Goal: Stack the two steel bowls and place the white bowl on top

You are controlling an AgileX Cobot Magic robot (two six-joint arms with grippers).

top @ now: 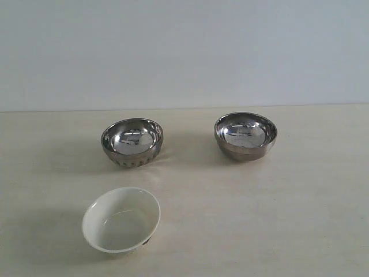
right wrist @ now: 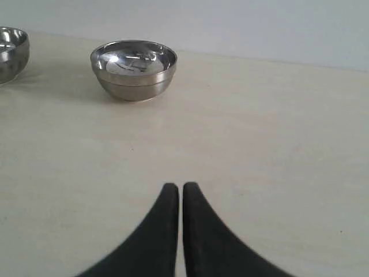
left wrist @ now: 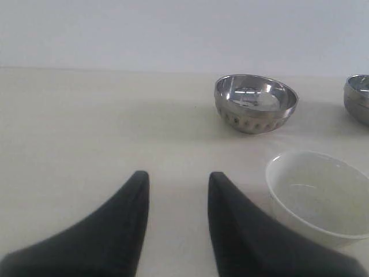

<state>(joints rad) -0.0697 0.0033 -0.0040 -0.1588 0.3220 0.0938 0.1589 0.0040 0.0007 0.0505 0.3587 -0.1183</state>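
Observation:
The ribbed steel bowl (top: pixel 132 142) stands upright at mid-left of the table, and the smooth steel bowl with a banded rim (top: pixel 245 136) stands apart from it at mid-right. The white bowl (top: pixel 121 220) sits upright near the front left. Neither arm shows in the exterior view. In the left wrist view my left gripper (left wrist: pixel 176 180) is open over bare table, with the white bowl (left wrist: pixel 320 196) close beside one finger and the ribbed bowl (left wrist: pixel 256 103) farther off. My right gripper (right wrist: pixel 177 190) is shut on nothing, well short of the smooth bowl (right wrist: pixel 134 68).
The bowls rest on a pale wooden table (top: pixel 277 208) that ends at a plain light wall (top: pixel 184 52). Part of the ribbed bowl (right wrist: pixel 11 52) shows at the edge of the right wrist view, and part of the smooth bowl (left wrist: pixel 358 97) at the edge of the left wrist view.

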